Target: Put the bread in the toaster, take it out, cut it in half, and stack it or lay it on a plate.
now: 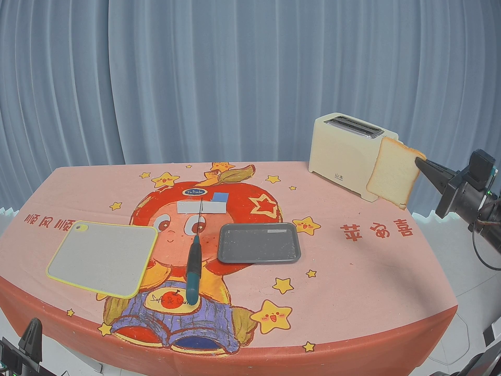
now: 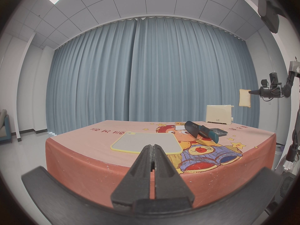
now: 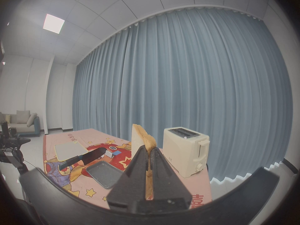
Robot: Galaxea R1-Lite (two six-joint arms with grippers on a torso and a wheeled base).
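Hanging pale bread, tan crust.

A table draped in a salmon-pink cartoon cloth fills the lower half of the head view. At lower left lies a grey cutting board with a yellow rim. At centre is a teal-handled knife, its blade reaching up to a small white and blue block. Just right of it sits a dark grey tray. A cream toaster stands at the far right corner.
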